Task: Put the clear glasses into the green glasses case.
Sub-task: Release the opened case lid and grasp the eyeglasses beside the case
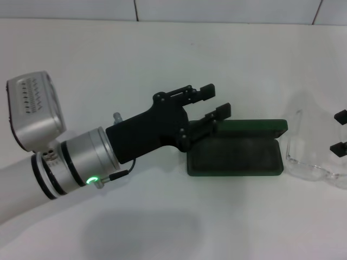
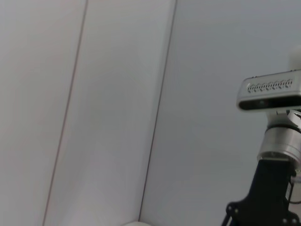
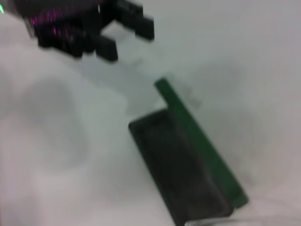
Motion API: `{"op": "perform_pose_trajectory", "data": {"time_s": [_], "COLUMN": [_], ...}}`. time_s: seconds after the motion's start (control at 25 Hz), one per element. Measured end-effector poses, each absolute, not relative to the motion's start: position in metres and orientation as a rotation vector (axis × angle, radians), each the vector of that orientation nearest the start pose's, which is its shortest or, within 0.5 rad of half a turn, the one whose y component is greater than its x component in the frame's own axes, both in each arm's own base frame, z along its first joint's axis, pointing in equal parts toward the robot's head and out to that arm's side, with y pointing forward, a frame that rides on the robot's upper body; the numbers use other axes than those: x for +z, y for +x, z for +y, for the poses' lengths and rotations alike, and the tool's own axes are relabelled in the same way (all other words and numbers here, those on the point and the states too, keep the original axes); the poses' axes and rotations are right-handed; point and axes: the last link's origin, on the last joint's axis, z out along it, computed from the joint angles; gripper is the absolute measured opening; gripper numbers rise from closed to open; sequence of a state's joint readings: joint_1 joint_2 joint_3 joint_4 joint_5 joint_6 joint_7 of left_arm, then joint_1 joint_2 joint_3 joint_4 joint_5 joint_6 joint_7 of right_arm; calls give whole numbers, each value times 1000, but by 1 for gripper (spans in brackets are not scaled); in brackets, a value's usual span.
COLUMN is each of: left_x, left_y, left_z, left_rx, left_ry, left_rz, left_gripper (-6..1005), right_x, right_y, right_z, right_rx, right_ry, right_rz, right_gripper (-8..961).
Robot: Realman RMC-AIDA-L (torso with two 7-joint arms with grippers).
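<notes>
The green glasses case [image 1: 236, 154] lies open on the white table, its lid [image 1: 255, 125] folded back on the far side and its inside bare. My left gripper [image 1: 216, 103] is open and holds nothing, hovering at the case's left end. The clear glasses [image 1: 306, 154] are just right of the case, at the view's right edge. My right gripper [image 1: 340, 131] is at the glasses; it does not hold them. The right wrist view shows the case [image 3: 178, 174] from above, with the left gripper [image 3: 113, 35] beyond it.
The white table [image 1: 162, 54] runs back to a tiled wall [image 1: 217, 8]. In the left wrist view I see only the wall and the right arm's wrist [image 2: 277, 141] with its camera.
</notes>
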State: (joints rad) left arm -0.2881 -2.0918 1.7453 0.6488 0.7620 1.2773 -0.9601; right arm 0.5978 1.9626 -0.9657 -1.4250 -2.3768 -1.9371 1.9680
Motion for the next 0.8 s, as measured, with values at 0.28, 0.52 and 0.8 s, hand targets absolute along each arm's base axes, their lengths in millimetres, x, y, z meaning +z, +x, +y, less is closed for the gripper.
{"op": "perform_pose_trajectory", "data": {"time_s": [0.28, 0.52, 0.8], "left_x": [-70, -72, -74], "left_y": [-210, -213, -216], "left_z": [281, 282, 283], "left_rx": [-1242, -1226, -1207], "left_ry": [-2477, -2484, -2487], "left_rz": [-451, -461, -448], "left_gripper": [497, 496, 496], "right_x": [74, 60, 34], "right_y": [190, 192, 194], "right_z": [334, 332, 336], "right_rx": [-617, -745, -806], "right_ry": [-2912, -2907, -2900], "right_rz": [431, 396, 340], "right_gripper": [590, 586, 580]}}
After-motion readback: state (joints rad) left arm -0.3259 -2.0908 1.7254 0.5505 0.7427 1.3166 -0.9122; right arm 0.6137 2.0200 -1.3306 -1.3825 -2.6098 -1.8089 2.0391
